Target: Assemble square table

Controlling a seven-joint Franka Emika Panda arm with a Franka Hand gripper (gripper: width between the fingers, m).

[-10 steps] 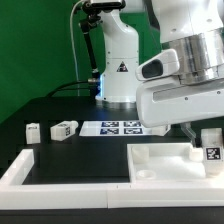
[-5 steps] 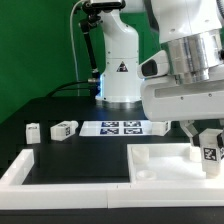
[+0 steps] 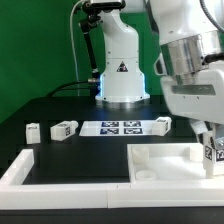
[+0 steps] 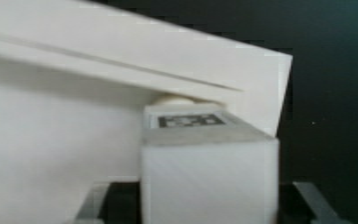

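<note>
The square tabletop (image 3: 165, 165) is a white tray with a raised rim, lying at the front on the exterior view's right. My gripper (image 3: 212, 148) is shut on a white leg (image 3: 213, 155) with a tag and holds it upright over the tabletop's right near corner. In the wrist view the leg (image 4: 202, 165) fills the space between my gripper's (image 4: 208, 205) dark fingers (image 4: 112, 200), with its tagged end over the white tabletop (image 4: 78, 110) near its edge. Three loose legs lie on the black table: one (image 3: 33, 131), a second (image 3: 64, 128) and a third (image 3: 161, 124).
The marker board (image 3: 118, 127) lies flat between the loose legs. Long white border rails (image 3: 22, 170) run along the front and the exterior view's left. A white robot base (image 3: 120, 70) stands at the back before a green wall.
My gripper has turned with the leg still gripped. The leg stays in about the same place over the tabletop.
</note>
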